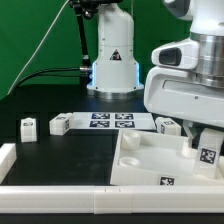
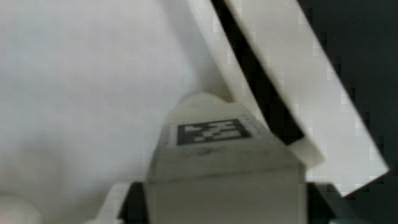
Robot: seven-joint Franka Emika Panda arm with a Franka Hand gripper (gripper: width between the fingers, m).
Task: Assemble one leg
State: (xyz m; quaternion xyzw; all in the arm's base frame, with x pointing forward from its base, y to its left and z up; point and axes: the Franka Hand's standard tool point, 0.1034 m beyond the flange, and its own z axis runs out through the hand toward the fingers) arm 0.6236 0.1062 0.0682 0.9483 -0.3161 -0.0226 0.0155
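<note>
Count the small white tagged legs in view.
4. Two legs lie on the black table at the exterior view's left, one behind the tabletop, one in the pincer. More may be hidden.

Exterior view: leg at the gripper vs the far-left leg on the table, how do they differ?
The leg at the gripper is over the tabletop at its right corner in the exterior view, under the gripper; the far-left leg lies alone on the black table. The first is partly hidden by the arm; the far-left one is fully visible. The first shows its tag towards the camera; the far-left one's is not plain. Both are small white blocks.
</note>
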